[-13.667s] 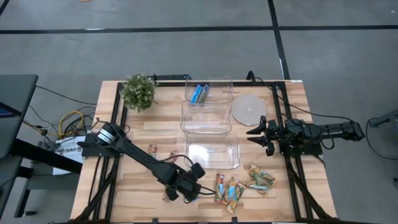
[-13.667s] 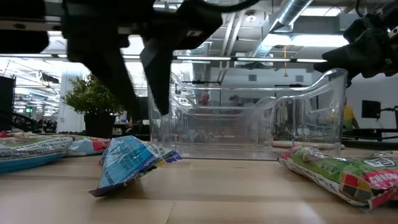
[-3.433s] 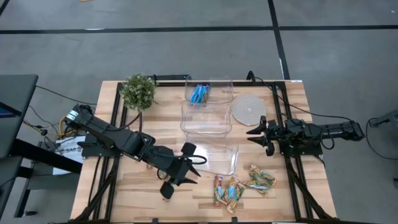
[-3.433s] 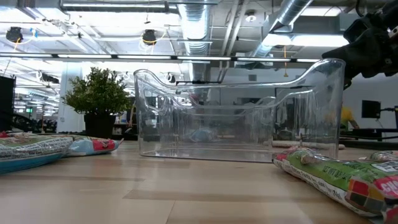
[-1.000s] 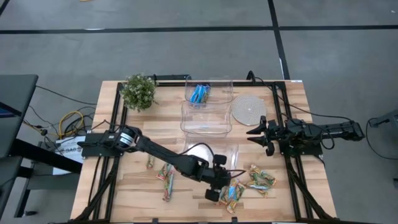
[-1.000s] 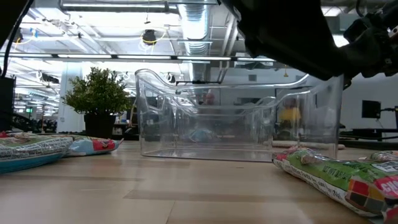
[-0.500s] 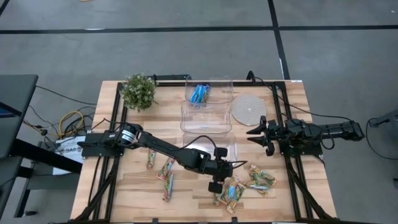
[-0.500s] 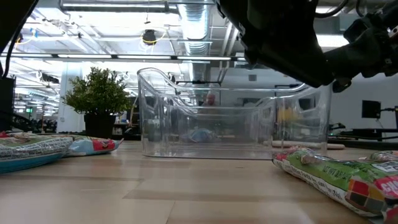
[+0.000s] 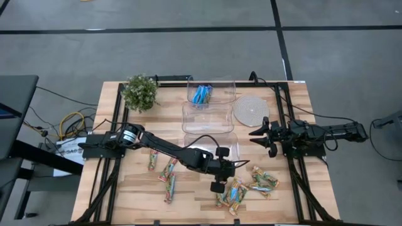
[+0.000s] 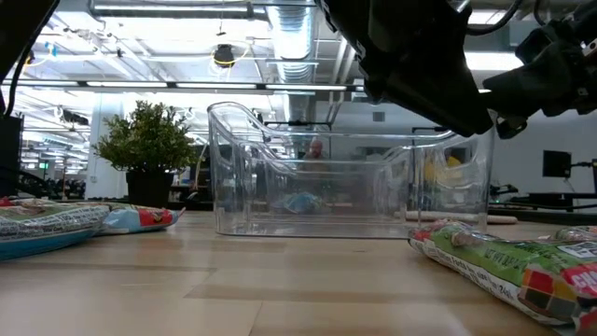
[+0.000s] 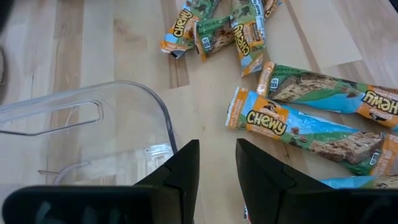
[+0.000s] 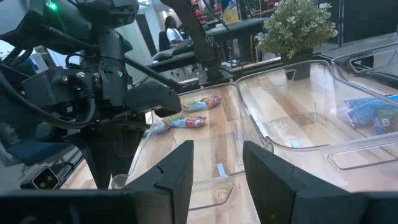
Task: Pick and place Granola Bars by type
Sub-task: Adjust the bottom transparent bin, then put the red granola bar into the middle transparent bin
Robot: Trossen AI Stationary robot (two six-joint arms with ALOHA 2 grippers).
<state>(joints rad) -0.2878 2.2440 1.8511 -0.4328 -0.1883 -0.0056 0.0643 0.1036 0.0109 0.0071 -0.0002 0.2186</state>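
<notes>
The granola bars look light and flat, their glossy crinkled wrappers likely slippery and easily creased, so the safest hold is probably across the narrow middle of a single bar, pinching the wrapper and the firm bar inside together rather than a loose crimped end. Going from left to right across the table, a small group of red-and-green bars [image 9: 165, 171] lies on the bare wood near the left arm's elbow, well apart from the tubs. Next, the left gripper [image 9: 217, 186] hangs over the near edge of the front clear tub [image 9: 227, 145], its fingers [image 11: 184, 171] parted by a narrow gap with nothing between them. Just beside it lies the main pile of tan-orange and light-blue bars [image 9: 233, 193], some overlapping; the left wrist view shows one marked "Chewy" [image 11: 292, 127] lying against its neighbours. The blue bars [image 9: 201, 95] already sit in the far tub. The right gripper [image 9: 259, 132] waits at the table's right edge, its fingers apart and empty.
</notes>
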